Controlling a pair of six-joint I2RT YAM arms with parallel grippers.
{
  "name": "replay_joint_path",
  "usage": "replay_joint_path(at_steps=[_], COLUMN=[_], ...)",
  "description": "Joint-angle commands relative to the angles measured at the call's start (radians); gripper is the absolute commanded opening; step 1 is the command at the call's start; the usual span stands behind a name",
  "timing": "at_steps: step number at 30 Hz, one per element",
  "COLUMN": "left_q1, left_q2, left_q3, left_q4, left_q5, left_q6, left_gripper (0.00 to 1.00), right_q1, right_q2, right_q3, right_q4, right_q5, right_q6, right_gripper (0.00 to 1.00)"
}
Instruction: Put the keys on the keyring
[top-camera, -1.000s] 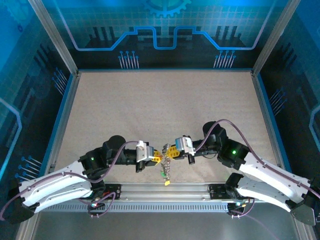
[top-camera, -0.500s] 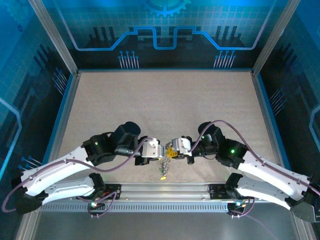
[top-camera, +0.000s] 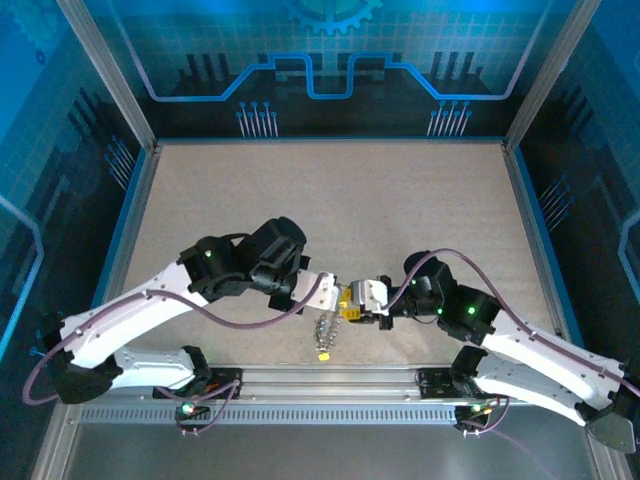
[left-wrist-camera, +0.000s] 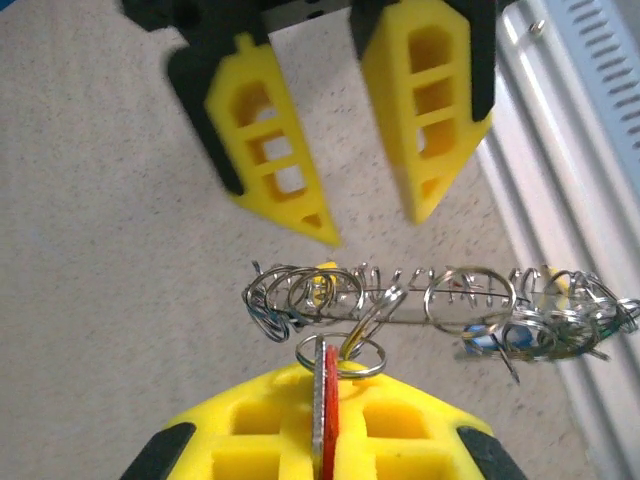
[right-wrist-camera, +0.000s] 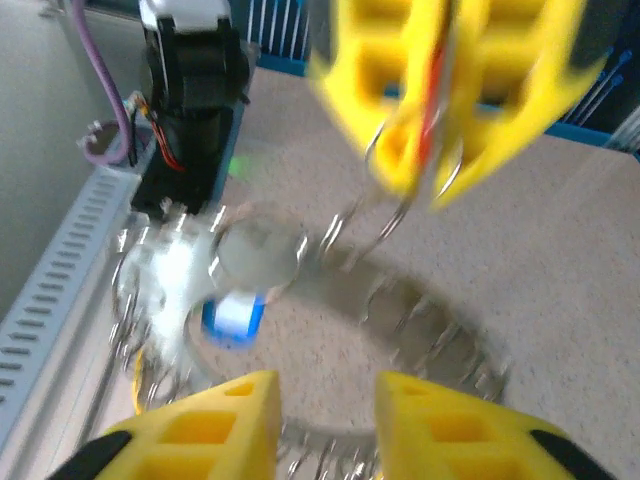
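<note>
One key, the red-headed key (left-wrist-camera: 327, 440), is clamped edge-on between the yellow fingers of the left claw (left-wrist-camera: 322, 395), which is closed tight on it. It appears to be gripped by the head so that the small split ring (left-wrist-camera: 340, 352) at its top is left free and presented to the keyring (left-wrist-camera: 400, 300). Just beyond that ring, the keyring is stretched crosswise above the tabletop (left-wrist-camera: 100, 250), at the near edge between the two arms. Its band is crowded with wire loops, and the other keys are bunched at the end nearest the metal rail (left-wrist-camera: 590, 180). Farther on, the right claw (left-wrist-camera: 372, 225) is seen with its fingers standing moderately apart and nothing between them, poised just past the keyring, probably so that the band can be steadied or taken again while the key is worked on. Whether the split ring is truly threaded onto the band or merely overlapped with it cannot be told, since the loops are tangled together. The keyring is not resting on the tabletop but hanging from the held key. The right wrist view is blurred, so only a blue-headed key (right-wrist-camera: 232, 313) is made out in the bunch. The lower part of the red-headed key is cut off by the frame.
</note>
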Motion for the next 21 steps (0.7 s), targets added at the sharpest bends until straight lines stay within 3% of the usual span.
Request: replay_joint_path(at_steps=[1, 3, 6, 11, 14, 15, 21], left_q1=[0.003, 0.002, 0.003, 0.003, -0.001, -0.002, -0.008], left_q2=[0.087, 0.154, 0.235, 0.349, 0.435, 0.464, 0.583], left_q3=[0.145, 0.236, 0.340, 0.430, 0.498, 0.535, 0.679], left_q4=[-0.136, -0.205, -0.262, -0.252, -0.242, -0.246, -0.246], left_q5=[-0.129, -0.198, -0.323, -0.538, -0.719, -0.759, -0.756], left_q6=[0.177, 0.221, 0.292, 0.407, 0.440, 0.439, 0.437], left_gripper=[0.00, 0.00, 0.00, 0.00, 0.00, 0.00, 0.00], right_q1=[-0.049, -0.089, -0.151, -0.216, -0.221, -0.223, -0.239], right_q2=[-0.080, -0.128, -0.199, -0.317, -0.382, -0.403, -0.480], right_q3=[-0.051, -0.062, -0.088, -0.136, -0.165, -0.173, -0.188], right_q4=[0.038, 0.026, 0.007, -0.032, -0.033, -0.035, -0.057], right_q5=[0.015, 0.014, 0.046, 0.167, 0.296, 0.338, 0.506], right_q6=[0.008, 0.022, 0.072, 0.154, 0.199, 0.210, 0.242], right_gripper=[0.42, 0.44, 0.55, 0.67, 0.86, 0.98, 1.00])
